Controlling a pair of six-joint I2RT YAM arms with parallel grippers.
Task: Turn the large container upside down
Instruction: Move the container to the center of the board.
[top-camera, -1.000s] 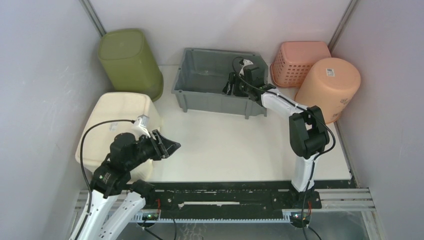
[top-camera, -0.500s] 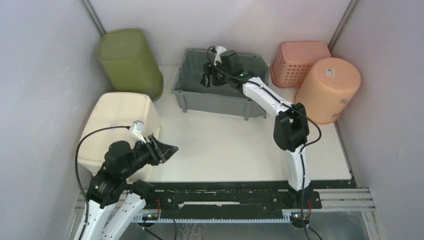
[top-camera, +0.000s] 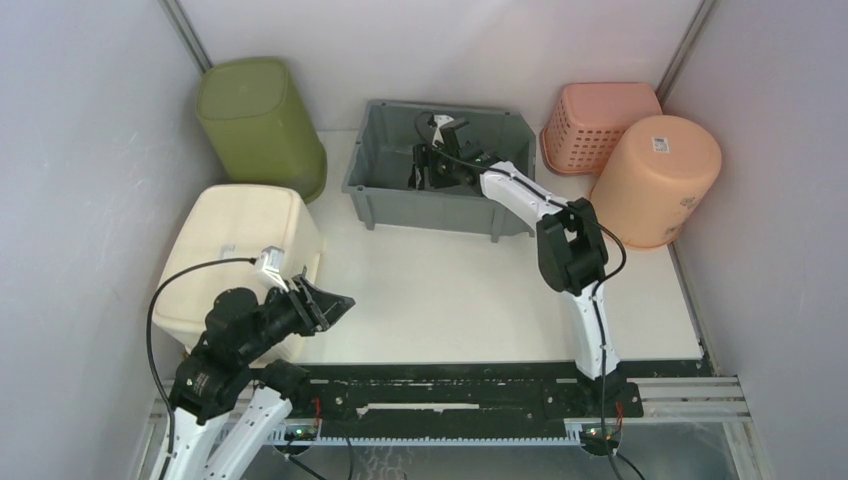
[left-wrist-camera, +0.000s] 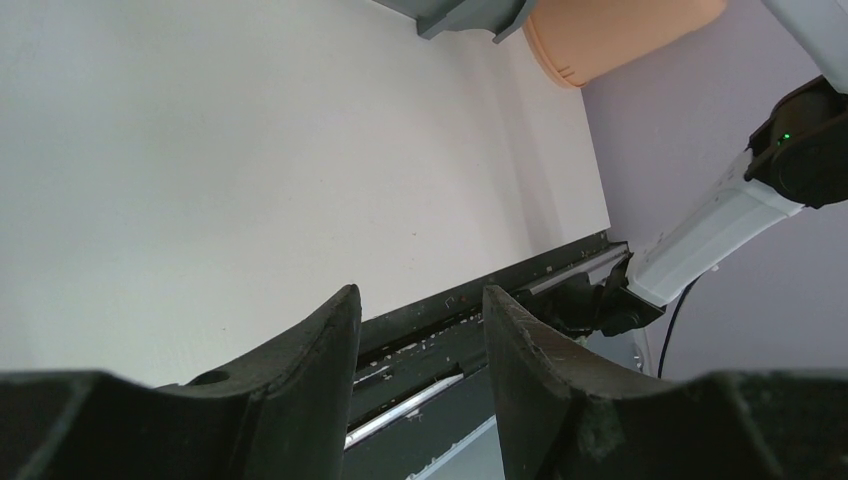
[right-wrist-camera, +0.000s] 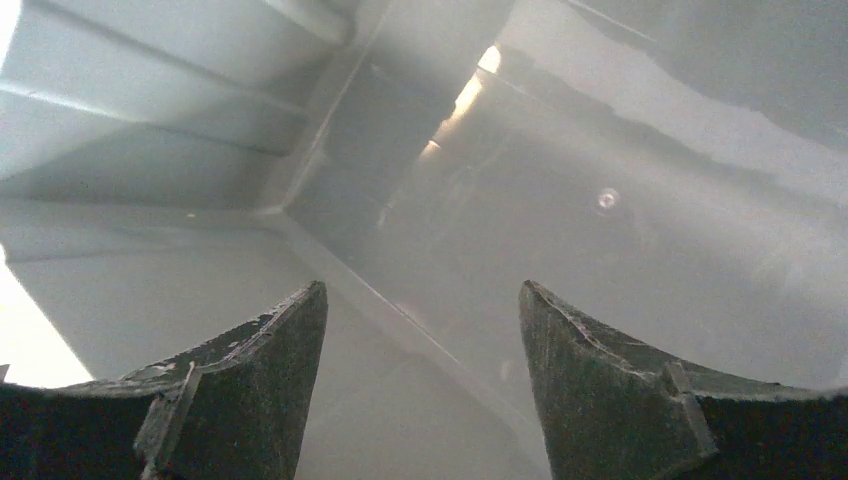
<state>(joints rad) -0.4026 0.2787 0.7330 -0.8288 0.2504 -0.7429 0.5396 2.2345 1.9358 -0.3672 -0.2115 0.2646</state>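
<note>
Currently my right arm stretches far forward over the white worktop (top-camera: 450, 285), forearm angled left, with its wrist dipped into the large grey rectangular plastic bin (top-camera: 400, 197). That bin stands upright, open side up, at the far middle of the worktop. Inside it my right gripper (top-camera: 425, 166) hangs with jaws apart and empty, facing an inner corner. My left arm is folded low near its base; my left gripper (top-camera: 336, 300) points right over the worktop, jaws apart, holding nothing.

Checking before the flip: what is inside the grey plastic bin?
Only the right end effector, jaws open, reaches into the grey plastic bin; the floor that shows is bare. The arm hides some floor beneath it.
</note>
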